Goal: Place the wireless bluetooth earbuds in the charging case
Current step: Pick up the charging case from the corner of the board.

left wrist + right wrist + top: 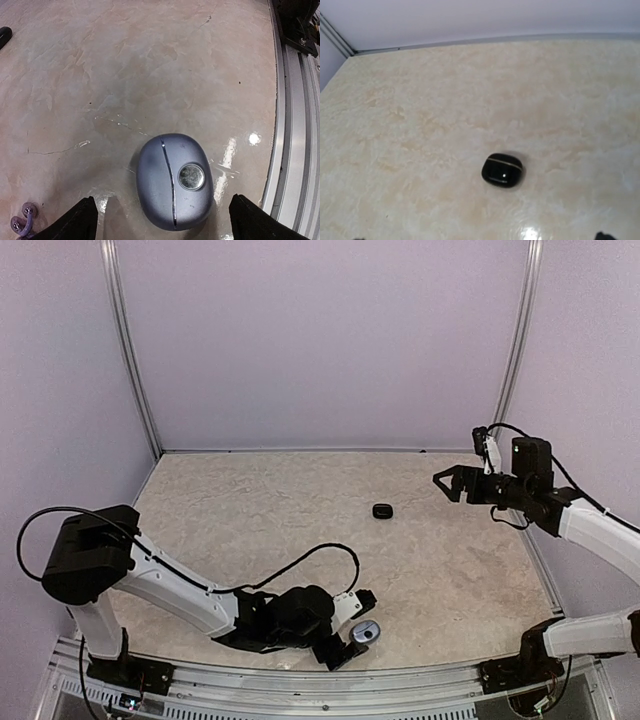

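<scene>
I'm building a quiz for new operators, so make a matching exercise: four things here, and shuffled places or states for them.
1 grey-blue case
2 black case
3 left gripper
4 right gripper

a raised at the right side of the table, open
b mid-table, lid shut
c near edge, lid shut, between open jaws
d low, jaws either side of a case, not touching it

Pairs: 1-c, 2-b, 3-d, 4-a

no legible text or numbers anywhere, round silver emblem (191, 176) on blue-grey charging case (157, 190) too scuffed to read, black charging case (502, 170) bears only a pale line
</scene>
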Available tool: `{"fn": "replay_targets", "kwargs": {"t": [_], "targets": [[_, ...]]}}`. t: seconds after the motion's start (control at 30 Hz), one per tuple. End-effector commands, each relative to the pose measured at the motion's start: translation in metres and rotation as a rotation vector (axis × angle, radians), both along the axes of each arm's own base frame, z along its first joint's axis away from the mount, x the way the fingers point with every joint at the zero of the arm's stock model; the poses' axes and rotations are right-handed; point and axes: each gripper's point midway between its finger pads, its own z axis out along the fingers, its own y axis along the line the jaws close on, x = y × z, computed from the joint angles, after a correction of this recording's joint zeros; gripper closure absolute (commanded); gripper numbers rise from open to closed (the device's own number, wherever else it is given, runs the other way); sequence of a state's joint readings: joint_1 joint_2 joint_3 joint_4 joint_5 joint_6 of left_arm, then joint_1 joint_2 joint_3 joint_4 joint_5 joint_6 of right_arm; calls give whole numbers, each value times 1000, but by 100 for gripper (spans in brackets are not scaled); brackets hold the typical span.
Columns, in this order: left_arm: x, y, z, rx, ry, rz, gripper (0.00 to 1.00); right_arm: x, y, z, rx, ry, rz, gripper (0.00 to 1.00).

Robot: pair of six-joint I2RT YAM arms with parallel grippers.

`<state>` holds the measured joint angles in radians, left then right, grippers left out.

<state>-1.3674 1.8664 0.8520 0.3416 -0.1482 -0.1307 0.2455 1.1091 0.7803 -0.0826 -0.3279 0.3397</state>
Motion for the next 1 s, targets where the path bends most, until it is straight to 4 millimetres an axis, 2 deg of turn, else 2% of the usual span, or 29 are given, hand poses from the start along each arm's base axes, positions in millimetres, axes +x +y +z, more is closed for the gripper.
{"fn": "replay_targets", "kwargs": {"t": [0.0, 0.23, 0.47, 0.63, 0.83, 0.97], "targets": [[4, -18, 6, -46, -25, 4, 10, -2, -1, -10, 48, 45, -19, 1], [9, -15, -9, -26, -32, 14, 17, -16, 11, 10, 38, -67, 100, 1], [15, -14, -10, -53, -45, -3, 25, -19, 22, -18, 14, 84, 181, 1], [16, -18, -15, -42, -44, -24, 29, -27, 34, -25, 47, 124, 258, 1], [21, -13, -16, -51, -26, -15, 32, -12, 20, -46, 24, 232, 132, 1], [22, -13, -15, -50, -29, -25, 35, -16, 22, -32, 36, 151, 155, 1]]}}
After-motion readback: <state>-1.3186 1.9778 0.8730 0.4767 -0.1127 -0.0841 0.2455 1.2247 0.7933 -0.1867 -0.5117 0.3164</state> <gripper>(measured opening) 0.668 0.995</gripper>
